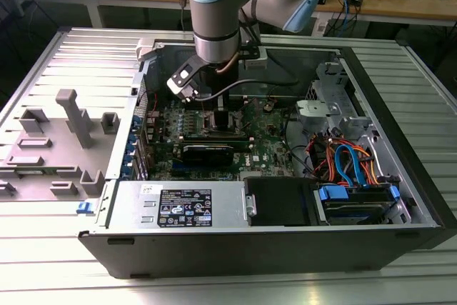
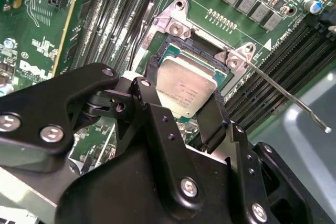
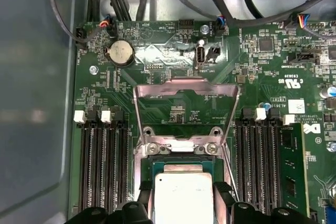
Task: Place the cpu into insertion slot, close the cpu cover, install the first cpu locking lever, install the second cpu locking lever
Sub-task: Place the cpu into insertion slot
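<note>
Jaws: the black gripper [image 2: 184, 98] has its fingers [image 2: 218, 111] set against two opposite edges of the cpu [image 2: 186, 85], clamped on it.
Cpu: it lies between the jaws, a flat square with a dull silver top on a thin green base, inside the insertion slot [image 2: 197, 53].
Hidden: the chip covers the slot's contact field, leaving its dark rim just beyond the jaws. Whether the chip is fully seated cannot be told. Its near edge is covered by the gripper body in the second wrist view and cut off in the first wrist view.
Cpu cover: the cpu cover [image 3: 186, 88] is a thin silvery frame with a large window, standing open just beyond the jaws.
Locking lever: the locking lever [image 2: 286, 95] is a thin metal rod with a bent tip, raised off to one side of the jaws.
Surroundings: long black memory slots [image 3: 102, 166] flank the jaws on the green motherboard [image 3: 262, 77].
Exterior view: the gripper [image 1: 220, 116] reaches down into the open computer case [image 1: 235, 244], which rests on a ridged metal worktop [image 1: 57, 62].
</note>
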Tool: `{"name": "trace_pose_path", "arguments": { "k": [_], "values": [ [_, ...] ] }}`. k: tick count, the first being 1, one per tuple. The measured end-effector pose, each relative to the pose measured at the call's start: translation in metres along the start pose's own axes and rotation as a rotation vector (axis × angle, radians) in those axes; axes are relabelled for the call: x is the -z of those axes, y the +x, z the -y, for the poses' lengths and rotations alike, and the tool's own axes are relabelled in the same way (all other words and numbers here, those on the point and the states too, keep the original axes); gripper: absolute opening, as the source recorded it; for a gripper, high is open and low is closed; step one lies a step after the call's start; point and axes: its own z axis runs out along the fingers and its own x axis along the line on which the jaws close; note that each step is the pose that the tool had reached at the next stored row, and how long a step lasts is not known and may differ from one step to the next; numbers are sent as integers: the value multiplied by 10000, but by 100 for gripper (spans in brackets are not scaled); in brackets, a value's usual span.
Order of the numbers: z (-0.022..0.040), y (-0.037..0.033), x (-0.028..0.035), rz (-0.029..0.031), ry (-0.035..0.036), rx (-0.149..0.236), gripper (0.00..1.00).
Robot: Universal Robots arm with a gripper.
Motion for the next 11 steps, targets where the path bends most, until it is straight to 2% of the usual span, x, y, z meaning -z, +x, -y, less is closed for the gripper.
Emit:
{"name": "trace_pose_path", "arguments": {
  "k": [2,6,10,11],
  "values": [
    [0,0,-2,23,3,-4,55],
    [1,2,-10,19,1,-8,55],
    [3,5,-25,-74,1,-17,55],
    [3,5,-28,-79,-1,-17,55]
  ]
}}
